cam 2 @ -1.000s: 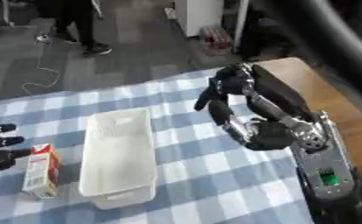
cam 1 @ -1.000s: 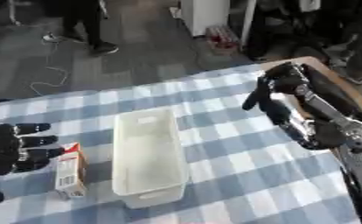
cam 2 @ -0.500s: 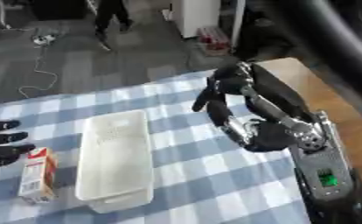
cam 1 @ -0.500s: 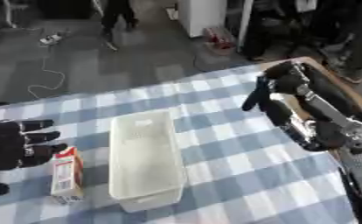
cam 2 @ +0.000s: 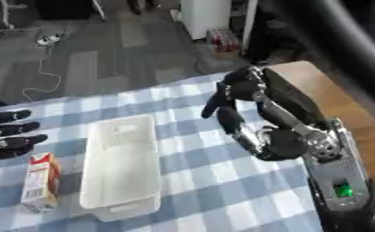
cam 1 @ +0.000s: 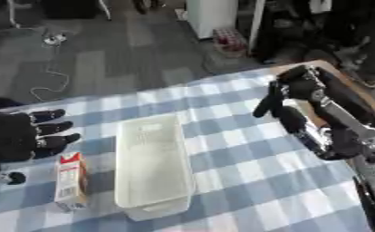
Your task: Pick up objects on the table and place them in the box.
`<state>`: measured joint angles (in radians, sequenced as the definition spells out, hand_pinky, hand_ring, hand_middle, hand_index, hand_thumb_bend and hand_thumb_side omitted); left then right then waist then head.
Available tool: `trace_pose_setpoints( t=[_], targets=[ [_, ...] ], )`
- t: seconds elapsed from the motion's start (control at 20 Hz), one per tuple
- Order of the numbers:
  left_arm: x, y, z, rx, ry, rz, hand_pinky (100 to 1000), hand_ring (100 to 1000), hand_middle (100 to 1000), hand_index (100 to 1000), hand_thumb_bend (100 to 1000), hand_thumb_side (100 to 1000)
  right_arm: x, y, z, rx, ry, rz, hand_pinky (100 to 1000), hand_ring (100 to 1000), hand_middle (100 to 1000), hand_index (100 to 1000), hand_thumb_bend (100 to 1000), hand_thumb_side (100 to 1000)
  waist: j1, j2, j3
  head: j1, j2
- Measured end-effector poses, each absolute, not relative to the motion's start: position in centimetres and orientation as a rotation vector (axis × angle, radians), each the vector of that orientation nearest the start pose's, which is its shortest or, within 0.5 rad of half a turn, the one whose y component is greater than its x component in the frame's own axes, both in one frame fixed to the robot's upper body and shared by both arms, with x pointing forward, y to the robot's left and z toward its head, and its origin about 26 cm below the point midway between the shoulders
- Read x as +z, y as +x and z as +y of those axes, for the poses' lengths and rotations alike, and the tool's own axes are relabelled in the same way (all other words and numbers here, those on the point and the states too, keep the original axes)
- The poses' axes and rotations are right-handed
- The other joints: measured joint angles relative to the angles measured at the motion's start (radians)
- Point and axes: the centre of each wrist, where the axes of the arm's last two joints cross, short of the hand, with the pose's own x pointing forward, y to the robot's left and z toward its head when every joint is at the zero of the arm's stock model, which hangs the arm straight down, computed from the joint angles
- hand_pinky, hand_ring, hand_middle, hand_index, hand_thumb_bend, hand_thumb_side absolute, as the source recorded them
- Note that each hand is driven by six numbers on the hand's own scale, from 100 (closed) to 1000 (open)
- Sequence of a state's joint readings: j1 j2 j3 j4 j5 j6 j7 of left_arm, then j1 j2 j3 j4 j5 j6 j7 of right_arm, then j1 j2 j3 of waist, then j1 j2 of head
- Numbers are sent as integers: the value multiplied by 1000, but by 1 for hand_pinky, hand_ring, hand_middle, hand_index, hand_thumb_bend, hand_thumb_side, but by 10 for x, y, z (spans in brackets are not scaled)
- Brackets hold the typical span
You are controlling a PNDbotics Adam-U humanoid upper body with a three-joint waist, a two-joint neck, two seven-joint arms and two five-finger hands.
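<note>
So far nothing has gone into the box (cam 1: 152, 165): the translucent white bin sits empty in the middle of the blue-and-white checked tablecloth (cam 1: 246, 158). Just beside its left wall a small red-and-white carton (cam 1: 69, 182) stands on the table, apparently the only object left to move. The left hand (cam 1: 20, 138) hovers just behind the carton with fingers spread and relaxed, grasping nothing. The right hand (cam 1: 290, 97) is raised well off to the right of the box, fingers hanging down, also holding nothing. By this look, the picking has not yet begun; grasping the carton and dropping it into the box remains.
</note>
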<state>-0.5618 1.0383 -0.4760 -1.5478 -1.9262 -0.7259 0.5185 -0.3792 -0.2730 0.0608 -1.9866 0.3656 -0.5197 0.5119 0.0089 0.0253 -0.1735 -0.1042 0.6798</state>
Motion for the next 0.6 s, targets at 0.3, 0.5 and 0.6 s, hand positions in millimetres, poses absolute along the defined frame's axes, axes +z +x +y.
trace_pose_setpoints(
  t=[0.3,0.5,0.6],
  targets=[
    [198,361,348,2205,-1005,903,830,878,912,856,382,760,214,308,-225,-1669,293,2940,328,300,335,607,100,1000,-1,6,-17,0,-1],
    [195,362,349,2204,-1005,896,829,877,912,857,377,769,215,308,-223,-1665,281,2935,330,302,337,604,100,1000,0,9,-27,17,1],
    [195,362,349,2198,-1008,896,828,875,911,857,379,774,215,308,-222,-1662,272,2936,331,302,337,602,100,1000,1,11,-31,18,1]
  ],
)
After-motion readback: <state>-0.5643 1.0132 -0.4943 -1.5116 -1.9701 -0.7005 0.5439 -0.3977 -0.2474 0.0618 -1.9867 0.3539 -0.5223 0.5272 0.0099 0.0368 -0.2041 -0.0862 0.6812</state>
